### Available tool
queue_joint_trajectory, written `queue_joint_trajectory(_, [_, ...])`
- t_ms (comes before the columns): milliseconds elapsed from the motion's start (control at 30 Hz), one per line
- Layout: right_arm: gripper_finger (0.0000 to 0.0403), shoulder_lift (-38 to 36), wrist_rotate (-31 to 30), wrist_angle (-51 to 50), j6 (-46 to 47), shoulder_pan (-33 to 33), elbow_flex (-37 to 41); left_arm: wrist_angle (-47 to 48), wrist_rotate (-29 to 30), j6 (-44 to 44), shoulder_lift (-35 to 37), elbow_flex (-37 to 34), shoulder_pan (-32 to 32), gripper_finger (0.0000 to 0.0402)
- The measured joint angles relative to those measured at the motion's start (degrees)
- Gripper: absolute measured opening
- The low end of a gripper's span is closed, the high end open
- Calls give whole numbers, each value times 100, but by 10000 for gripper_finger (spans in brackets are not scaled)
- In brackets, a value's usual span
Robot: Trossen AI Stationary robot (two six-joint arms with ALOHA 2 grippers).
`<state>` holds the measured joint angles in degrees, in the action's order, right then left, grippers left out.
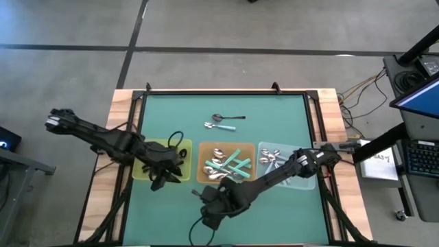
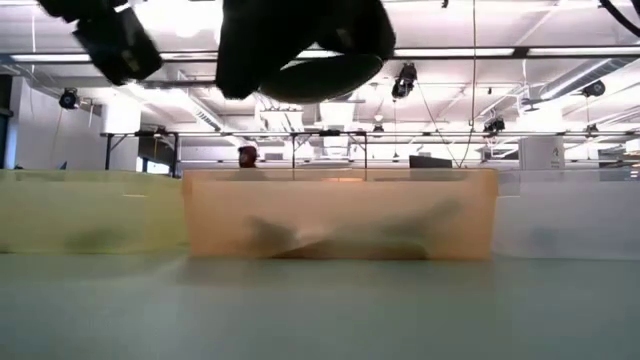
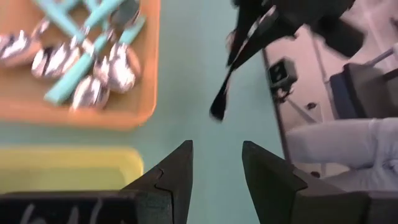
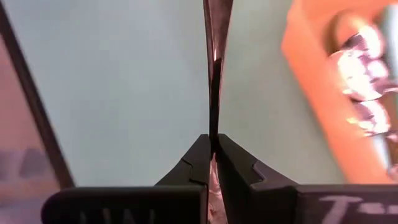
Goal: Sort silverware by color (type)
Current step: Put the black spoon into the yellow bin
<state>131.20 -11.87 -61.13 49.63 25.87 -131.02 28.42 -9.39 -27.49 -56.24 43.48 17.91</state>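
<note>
My right gripper (image 1: pixel 209 209) hangs over the near middle of the green table, in front of the orange tray (image 1: pixel 204 147), shut on a thin black spoon (image 3: pixel 222 93). My left gripper (image 3: pixel 216 165) stands open over the near right corner of the yellow tray (image 1: pixel 180 145), with nothing between its fingers. Teal-handled spoons (image 1: pixel 230 165) lie in the orange tray. Pale-handled spoons (image 1: pixel 271 158) lie in the clear tray (image 1: pixel 260 147). Two loose spoons lie on the table farther back, one black-handled (image 1: pixel 226 118) and one pale (image 1: pixel 221 126). My right gripper pinches the spoon's dark shaft (image 4: pixel 214 127) between its two fingers, with the spoon seen edge-on. The fingers come from above, slanting down. The spoon runs on past the fingertips and hangs below them (image 3: pixel 219 111), clear of the table.
The three trays stand side by side across the table's middle. Bare green surface lies between the trays and the near edge and behind them up to the two loose spoons. A dark rail frames the table (image 1: pixel 226 90).
</note>
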Motion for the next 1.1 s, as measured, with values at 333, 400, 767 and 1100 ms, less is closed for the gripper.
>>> queue_joint_trajectory(333, [9,-656,-2245,-1110,56,-5,4,-747,2251,955,-296,791,-2,121])
queue_joint_trajectory(400, [9,-747,-2741,-1326,52,-13,7,-906,2906,1137,-308,1003,-5,121])
queue_joint_trajectory(767, [9,-1156,-4979,-1730,-32,-313,4,-2250,4467,1459,-398,1314,-17,121])
queue_joint_trajectory(1100, [9,-1198,-5133,-1610,-570,-585,7,-3212,4931,1568,-1089,1303,-17,121])
